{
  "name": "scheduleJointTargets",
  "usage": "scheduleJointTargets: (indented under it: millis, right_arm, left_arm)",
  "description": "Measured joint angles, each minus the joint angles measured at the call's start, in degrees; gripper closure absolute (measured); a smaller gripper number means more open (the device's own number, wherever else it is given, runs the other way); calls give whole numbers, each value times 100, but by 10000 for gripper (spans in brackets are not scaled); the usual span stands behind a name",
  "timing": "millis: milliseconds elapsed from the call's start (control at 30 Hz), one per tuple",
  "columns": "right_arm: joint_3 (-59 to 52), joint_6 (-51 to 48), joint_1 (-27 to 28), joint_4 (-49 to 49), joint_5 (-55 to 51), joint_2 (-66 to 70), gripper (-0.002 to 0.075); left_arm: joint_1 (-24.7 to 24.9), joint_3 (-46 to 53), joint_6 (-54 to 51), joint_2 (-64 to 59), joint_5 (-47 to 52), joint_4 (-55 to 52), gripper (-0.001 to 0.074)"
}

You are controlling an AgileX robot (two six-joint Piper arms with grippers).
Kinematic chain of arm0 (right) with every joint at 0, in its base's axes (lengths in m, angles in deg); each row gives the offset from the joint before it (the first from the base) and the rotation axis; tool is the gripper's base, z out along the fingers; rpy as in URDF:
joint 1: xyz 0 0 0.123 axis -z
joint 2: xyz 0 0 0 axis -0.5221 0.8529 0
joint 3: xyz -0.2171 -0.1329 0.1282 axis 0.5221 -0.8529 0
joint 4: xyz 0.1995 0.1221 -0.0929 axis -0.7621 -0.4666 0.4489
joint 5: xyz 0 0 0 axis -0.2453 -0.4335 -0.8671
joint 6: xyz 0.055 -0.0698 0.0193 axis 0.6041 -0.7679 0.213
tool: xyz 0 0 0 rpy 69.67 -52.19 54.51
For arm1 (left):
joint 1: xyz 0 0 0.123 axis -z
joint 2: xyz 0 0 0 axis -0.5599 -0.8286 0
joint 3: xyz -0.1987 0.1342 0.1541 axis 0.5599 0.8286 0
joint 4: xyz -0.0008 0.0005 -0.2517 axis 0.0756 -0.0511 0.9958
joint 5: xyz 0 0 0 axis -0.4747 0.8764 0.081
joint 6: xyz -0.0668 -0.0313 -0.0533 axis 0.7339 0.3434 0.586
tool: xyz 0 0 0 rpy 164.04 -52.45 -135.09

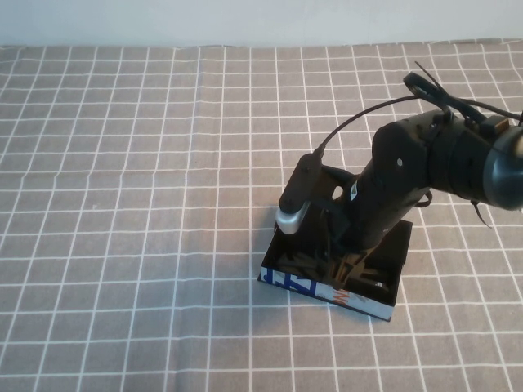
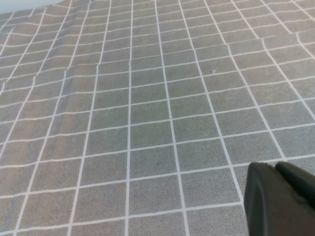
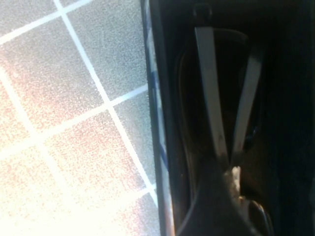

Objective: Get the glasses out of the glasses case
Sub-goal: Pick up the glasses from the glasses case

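The glasses case (image 1: 315, 287) lies open on the checked cloth, right of centre, its white side with blue and orange marks facing me. The dark glasses (image 1: 306, 263) lie inside it. My right gripper (image 1: 353, 265) reaches down into the case from the right. In the right wrist view the case wall (image 3: 157, 98) runs along the cloth, and the glasses (image 3: 209, 88) show folded pale arms that meet at my right gripper (image 3: 234, 182), which is closed on them. My left gripper (image 2: 275, 169) is shut and empty above bare cloth; it is out of the high view.
A grey cloth with a white grid (image 1: 131, 204) covers the whole table. The case's black flap lid (image 1: 396, 245) lies open on its far right side, under the right arm. A black cable (image 1: 359, 122) loops above the right arm.
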Motion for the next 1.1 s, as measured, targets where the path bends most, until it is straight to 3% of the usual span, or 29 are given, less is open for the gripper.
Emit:
scheduleJointTargets:
  millis: [367,667,767,1100]
  right_arm:
    - [38,-113,11,38,90,211,390]
    - [13,-150,0,-33,101,333,652]
    - [13,-150,0,-45,101,230,706]
    - [3,671,0,161,89,-612,715]
  left_arm:
    - [0,0,0,0,0,0,740]
    - [0,0,0,0,0,0,740]
    - [0,0,0,0,0,0,740]
    - [0,0,0,0,0,0,740]
